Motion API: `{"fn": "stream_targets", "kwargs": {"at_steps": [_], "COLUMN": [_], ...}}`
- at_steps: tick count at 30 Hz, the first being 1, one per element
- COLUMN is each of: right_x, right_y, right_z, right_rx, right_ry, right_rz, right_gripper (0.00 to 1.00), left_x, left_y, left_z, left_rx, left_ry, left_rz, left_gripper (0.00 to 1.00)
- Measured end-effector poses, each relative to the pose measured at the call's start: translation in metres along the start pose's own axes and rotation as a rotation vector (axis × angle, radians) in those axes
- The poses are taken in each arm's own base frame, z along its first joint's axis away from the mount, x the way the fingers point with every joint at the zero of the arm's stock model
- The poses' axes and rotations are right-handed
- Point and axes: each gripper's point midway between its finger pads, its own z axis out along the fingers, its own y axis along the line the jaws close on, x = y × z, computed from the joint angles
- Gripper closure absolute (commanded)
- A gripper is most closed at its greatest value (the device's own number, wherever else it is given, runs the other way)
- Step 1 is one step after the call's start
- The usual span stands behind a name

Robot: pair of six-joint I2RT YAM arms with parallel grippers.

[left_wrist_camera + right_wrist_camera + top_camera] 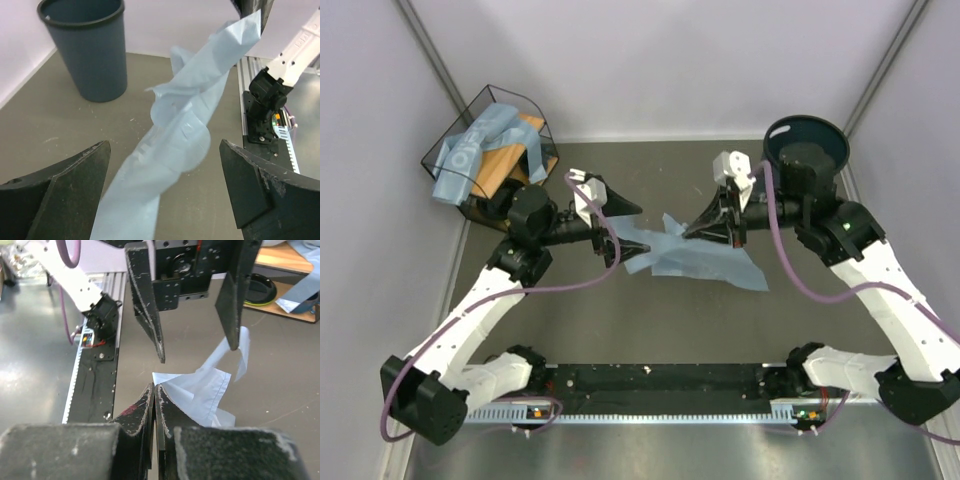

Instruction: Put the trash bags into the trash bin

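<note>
- The right tool [155,390] was pinched shut on an edge of the trash bag [705,262], a crumpled light-blue sheet at the centre of the top view.
- The left tool [165,145] stood wide open. In its own wrist view the twisted film ran up between its fingers [65,190] without being clamped.
- We could not tell whether the bag's lower part rested on the counter [620,320] or hung just above it.
- The trash bin [807,145] stood upright at the upper right of the top view, behind the right arm and well apart from the bag.
- We saw no film inside the bin or over its rim, though the arm hid part of its mouth.
- Further blue bags [490,130] lay heaped in the wire basket [455,125] at the upper left of the top view.
- We judged the task to be at an early stage. One bag was gripped and none was in the bin. Carrying this bag across to the bin and getting it inside was left to do, and the heap in the basket was untouched.
</note>
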Motion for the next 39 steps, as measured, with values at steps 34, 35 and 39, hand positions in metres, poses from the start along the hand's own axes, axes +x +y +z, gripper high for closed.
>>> {"fn": "stream_targets", "kwargs": {"at_steps": [34,35,39], "right_x": [0.077,0.079,0.074], "right_y": [0.035,0.033,0.027], "right_z": [-0.022,-0.022,-0.022], "right_rx": [0.107,0.122,0.168], "right_ry": [0.183,0.190,0.198], "right_rz": [0.003,0.026,0.109], "right_gripper": [0.09,0.05,0.01], "left_x": [-0.010,-0.015,-0.039], "left_y": [-0.005,-0.005,-0.004], "left_z": [0.040,0.040,0.039], "left_rx": [0.018,0.018,0.019], "left_ry": [0.070,0.068,0.075], "left_rz": [0.177,0.193,0.265], "left_gripper": [1.00,1.00,1.00]}}
